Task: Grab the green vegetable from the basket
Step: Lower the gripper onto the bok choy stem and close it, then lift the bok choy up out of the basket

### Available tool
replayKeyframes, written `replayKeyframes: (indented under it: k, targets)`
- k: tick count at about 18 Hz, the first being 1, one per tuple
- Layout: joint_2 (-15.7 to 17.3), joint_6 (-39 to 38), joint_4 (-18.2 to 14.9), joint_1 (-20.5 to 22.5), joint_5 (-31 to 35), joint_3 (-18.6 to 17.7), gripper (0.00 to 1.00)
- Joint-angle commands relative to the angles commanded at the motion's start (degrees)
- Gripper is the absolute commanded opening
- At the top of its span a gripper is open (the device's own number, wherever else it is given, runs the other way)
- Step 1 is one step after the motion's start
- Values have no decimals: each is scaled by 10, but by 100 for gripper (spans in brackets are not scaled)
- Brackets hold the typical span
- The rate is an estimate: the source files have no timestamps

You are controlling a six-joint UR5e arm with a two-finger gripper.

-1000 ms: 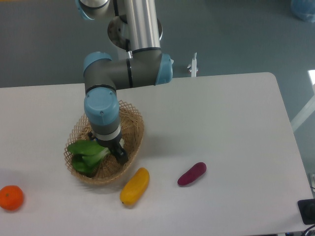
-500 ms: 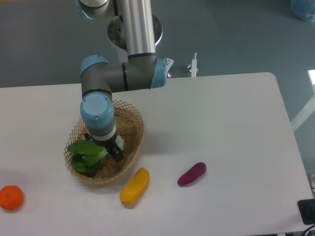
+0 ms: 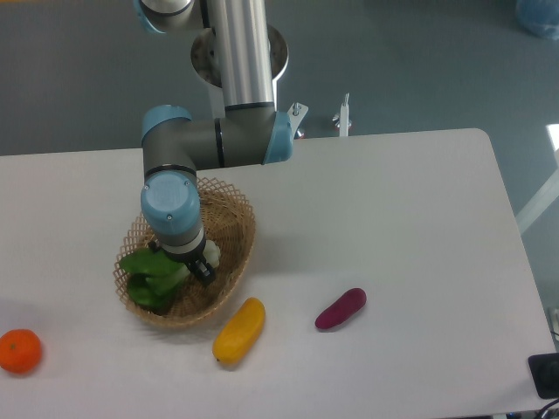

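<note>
While the arm (image 3: 214, 140) hung over the basket (image 3: 234, 214), most of the gripper (image 3: 199, 266) was hidden by the wrist housing; only one dark finger (image 3: 204, 272) was seen beside the pale stem of the bok choy (image 3: 157, 272), so whether the jaws were spread or pinching the stem could not be told. The bok choy was lying in the basket, leaves toward its left rim, stem under the wrist.

Risks were judged as follows. If only the stem edge was caught, the heavy leaves could pivot and the vegetable could slip out on lifting. If a fingertip was snagged in the open lattice, the light basket could be dragged or lifted with it, and the yellow fruit (image 3: 238, 331) just beside its rim could be knocked.

Against the frame a second earlier, the wrist was found lower and shifted slightly left, the finger was lowered toward the basket floor, and more white stem was exposed. The fruit, purple vegetable (image 3: 341, 308) and orange (image 3: 19, 351) were unmoved.
</note>
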Motion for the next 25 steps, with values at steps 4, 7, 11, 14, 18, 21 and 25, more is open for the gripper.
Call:
replayKeyframes:
  k: [4, 7, 11, 14, 18, 21, 25]
  targets:
    - [6, 0, -1, 1, -15, 10, 17]
    - [21, 2, -1, 5, -21, 14, 17]
    - [41, 5, -4, 25, -43, 32, 17]
    - [52, 8, -8, 34, -42, 41, 18]
    - [55, 7, -8, 54, -42, 43, 18]
    - [75, 8, -9, 87, -41, 57, 18]
    - [70, 18, -7, 130, -40, 94, 19]
